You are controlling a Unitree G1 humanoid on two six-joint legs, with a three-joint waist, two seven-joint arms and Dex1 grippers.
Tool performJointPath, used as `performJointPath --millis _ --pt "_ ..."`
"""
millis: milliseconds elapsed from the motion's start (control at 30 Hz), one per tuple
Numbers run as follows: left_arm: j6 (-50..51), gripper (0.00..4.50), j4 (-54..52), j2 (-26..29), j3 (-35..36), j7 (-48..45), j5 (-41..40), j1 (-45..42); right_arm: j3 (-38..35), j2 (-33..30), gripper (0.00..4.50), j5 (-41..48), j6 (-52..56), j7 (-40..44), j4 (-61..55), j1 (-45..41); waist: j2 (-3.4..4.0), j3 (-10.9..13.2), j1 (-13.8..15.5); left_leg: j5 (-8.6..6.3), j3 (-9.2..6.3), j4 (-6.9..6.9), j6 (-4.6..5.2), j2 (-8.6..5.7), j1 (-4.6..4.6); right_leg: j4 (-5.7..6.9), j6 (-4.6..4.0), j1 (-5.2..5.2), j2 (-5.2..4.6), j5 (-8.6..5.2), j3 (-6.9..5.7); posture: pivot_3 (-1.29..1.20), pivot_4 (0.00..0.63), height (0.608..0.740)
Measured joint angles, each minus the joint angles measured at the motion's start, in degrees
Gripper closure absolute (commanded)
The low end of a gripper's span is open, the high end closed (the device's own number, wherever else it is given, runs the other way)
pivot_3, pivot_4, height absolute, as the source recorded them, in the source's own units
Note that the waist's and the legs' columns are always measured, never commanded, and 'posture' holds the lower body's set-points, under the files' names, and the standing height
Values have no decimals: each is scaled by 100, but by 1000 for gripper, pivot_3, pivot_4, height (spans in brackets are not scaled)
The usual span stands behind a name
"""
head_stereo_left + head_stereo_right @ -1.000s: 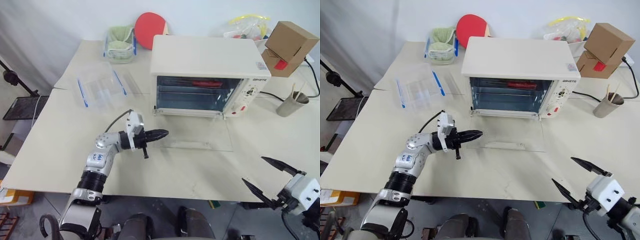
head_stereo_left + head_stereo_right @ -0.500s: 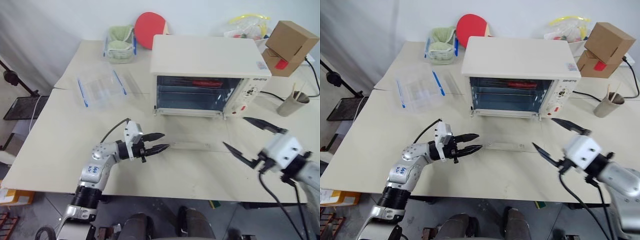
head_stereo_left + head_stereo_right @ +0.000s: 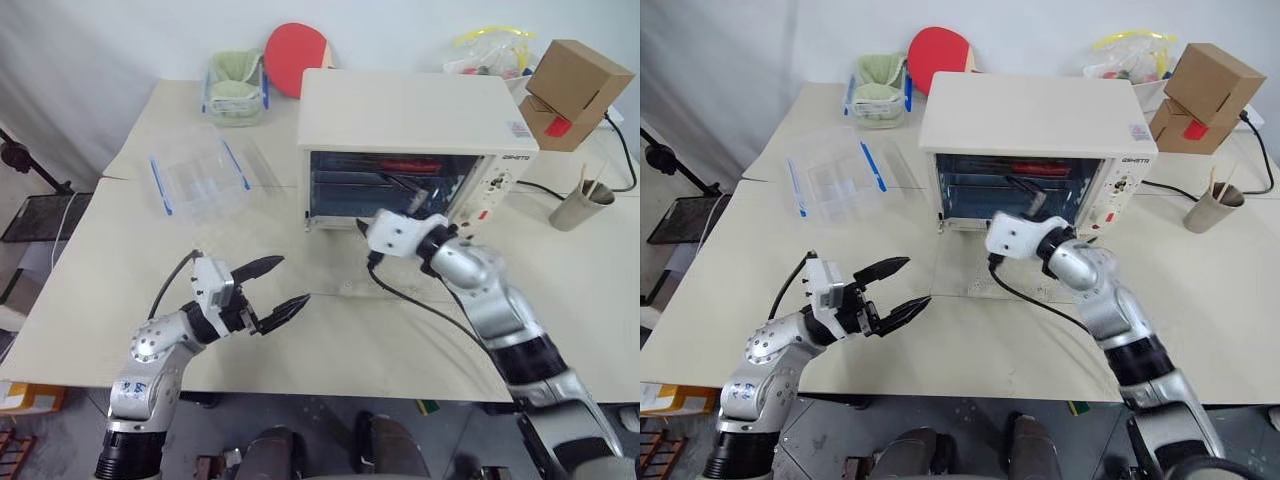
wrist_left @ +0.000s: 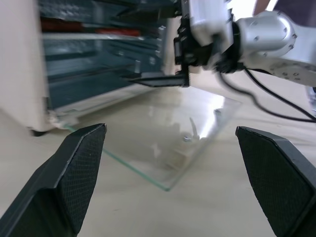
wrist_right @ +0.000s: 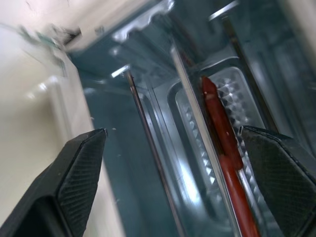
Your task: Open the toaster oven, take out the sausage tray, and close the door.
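Tray point(image 5: 224, 143): straight ahead of right gripper point(image 3: 400, 197), inside oven point(image 3: 410, 130), long side across the opening.
Right gripper: spread, nearer.
Left gripper point(image 3: 272, 285): spread, well back over worktop point(image 3: 100, 260).

The two head views look forward and down from above the counter point(image 3: 90, 290), both taking in the oven point(image 3: 410, 115) and both arms. The left wrist view sits low, facing the lowered door point(image 4: 163, 148) and open oven from nearby. The right wrist view looks closely into the oven at the tray point(image 5: 217, 128).
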Motion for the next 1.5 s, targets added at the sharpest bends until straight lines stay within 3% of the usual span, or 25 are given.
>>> performJointPath --millis 333,367,467,800,967,1300,1500 --pt "-441 49 173 -79 -133 -8 4 82 416 122 0 -664 -613 -973 1876 -1063 1 0 -137 2 -1 -6 -3 4 -5 -4 0 -1 28 0 -6 0 150 740" --pt "-486 18 246 -99 -150 -23 4 81 447 166 175 -687 -693 -1049 2061 -1148 1 0 -152 2 0 -7 -4 7 -5 -4 0 -1 31 0 -5 0 150 740" --pt "-579 0 387 -118 -247 -98 8 64 552 325 895 -732 -863 -1176 2608 -1428 2 1 -172 3 2 -8 -8 16 -5 -4 -2 -3 49 -2 -2 0 150 740" --pt "-691 0 710 -144 -355 -155 7 -434 742 490 4393 -994 -1228 -1740 3589 -2059 3 1 -170 4 1 -7 -14 26 -5 -4 -5 -3 63 -3 10 0 150 740" --pt "-728 0 1025 -167 -503 -309 16 -915 834 505 4488 -1123 -1272 -1850 3714 -2127 0 0 -179 7 1 -6 -20 32 -5 -5 -6 -2 71 -3 12 0 150 740" --pt "-942 0 2967 -443 -520 -449 195 -3050 855 520 4488 -1192 -1405 -1944 3755 -2165 0 0 -181 11 1 -15 -24 35 -12 -7 -6 -10 81 -3 -7 0 150 740" --pt "-1134 0 3663 -504 -369 -622 181 -3648 846 424 4488 -1187 -1393 -1756 3380 -2025 0 1 -202 11 1 -15 -24 35 -20 -9 -6 -17 81 -3 -19 0 150 740"
